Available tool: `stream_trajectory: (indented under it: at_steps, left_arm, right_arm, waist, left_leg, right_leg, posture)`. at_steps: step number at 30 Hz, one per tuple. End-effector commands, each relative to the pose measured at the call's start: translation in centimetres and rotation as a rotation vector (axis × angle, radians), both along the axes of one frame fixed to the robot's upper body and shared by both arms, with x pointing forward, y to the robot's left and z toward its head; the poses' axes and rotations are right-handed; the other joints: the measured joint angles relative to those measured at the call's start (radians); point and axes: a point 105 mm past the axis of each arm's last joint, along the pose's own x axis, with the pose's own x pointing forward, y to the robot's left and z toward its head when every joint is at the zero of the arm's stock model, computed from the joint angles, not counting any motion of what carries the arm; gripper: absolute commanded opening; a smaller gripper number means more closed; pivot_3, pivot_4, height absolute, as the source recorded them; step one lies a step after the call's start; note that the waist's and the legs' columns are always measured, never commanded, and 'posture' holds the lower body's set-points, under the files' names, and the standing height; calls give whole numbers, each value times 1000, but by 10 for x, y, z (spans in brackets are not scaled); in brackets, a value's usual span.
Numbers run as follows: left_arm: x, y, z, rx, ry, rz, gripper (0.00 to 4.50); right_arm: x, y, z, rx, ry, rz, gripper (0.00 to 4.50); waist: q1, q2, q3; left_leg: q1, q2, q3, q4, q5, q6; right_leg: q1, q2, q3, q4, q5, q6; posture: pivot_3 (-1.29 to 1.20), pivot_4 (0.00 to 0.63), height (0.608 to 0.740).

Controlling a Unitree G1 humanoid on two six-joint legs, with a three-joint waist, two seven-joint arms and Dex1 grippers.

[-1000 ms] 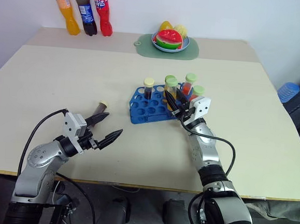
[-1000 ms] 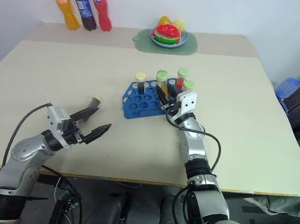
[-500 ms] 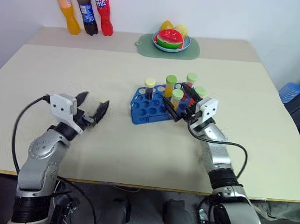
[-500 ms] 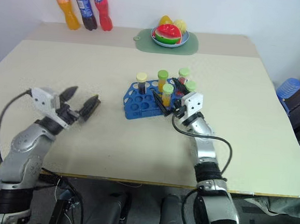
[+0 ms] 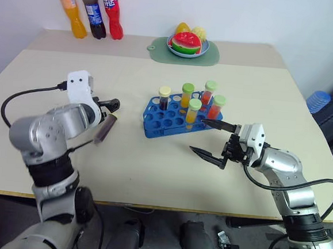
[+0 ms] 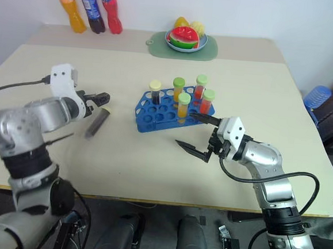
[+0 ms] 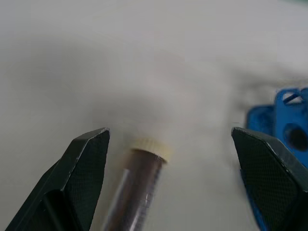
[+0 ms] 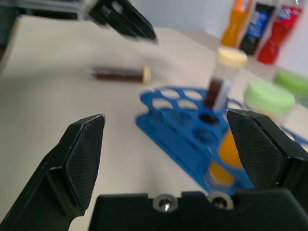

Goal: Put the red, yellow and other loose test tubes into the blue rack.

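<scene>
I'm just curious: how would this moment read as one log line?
right gripper: open, beside blue rack | left gripper: open over brown tube lying on table

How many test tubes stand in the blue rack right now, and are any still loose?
5 stand in the bright blue plastic rack: dark brown, two yellow-orange, two red. One dark tube lies loose by the left pincer.

5 test tubes [image 5: 188,95] in 1 blue rack [image 5: 155,125], 1 loose [image 5: 105,129]; 3 soda bottles [image 5: 94,16].

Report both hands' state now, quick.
Left hand: open, holding nothing, over the brown tube lying on the table.
Right hand: open, empty, just off the blue rack.
</scene>
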Motion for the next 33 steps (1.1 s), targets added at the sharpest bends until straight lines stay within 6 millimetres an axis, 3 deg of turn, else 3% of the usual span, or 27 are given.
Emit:
stream_trajectory:
  at_steps: [1,9,13,19,26,29,33]
  left_arm:
    - [14,-1,-5,35,139,-42,4205]
    - [19,4,-2,139,333,-175,4205]
    - [16,-8,-20,126,462,-246,4205]
    - [11,-9,-37,182,557,-268,4205]
    - [11,-10,-44,200,574,-264,945]
    - [6,-18,-37,85,523,-355,800]
    - [-32,-42,-16,-159,308,-714,800]
  right_arm:
    - [-6,6,15,21,-34,31,4444]
    - [-12,7,15,26,-33,14,4444]
    - [-13,9,12,40,-22,-2,4444]
    - [-15,10,10,52,-21,-20,4444]
    - [-18,11,5,58,-14,-34,4500]
    - [-16,9,4,56,-13,-44,4500]
    - [-12,7,3,69,-13,-62,4500]
  waist:
    - [4,-1,1]
    - [7,-5,3]
    - [11,-5,3]
    - [9,-5,3]
    - [9,-5,3]
    - [10,-5,3]
    - [-5,-4,3]
  left_leg:
    - [0,0,0,0,0,0]
    - [-4,0,0,0,3,-6]
    - [-5,-1,0,0,4,-6]
    - [-8,-2,0,1,4,-7]
    - [-8,-2,0,1,4,-7]
    - [-8,-2,0,1,4,-7]
    - [-10,-1,0,0,4,-7]
  right_leg:
    - [0,0,0,0,0,0]
    - [-5,-1,1,1,0,0]
    - [-5,-2,0,2,0,0]
    - [-9,-3,0,2,0,0]
    - [-9,-3,1,3,0,0]
    - [-9,-3,1,3,0,0]
    - [-11,-3,1,3,0,0]
  posture:
    - [0,150,740]
    - [0,150,740]
    - [0,150,740]
    - [0,150,740]
    - [0,150,740]
    - [0,150,740]
    - [0,150,740]
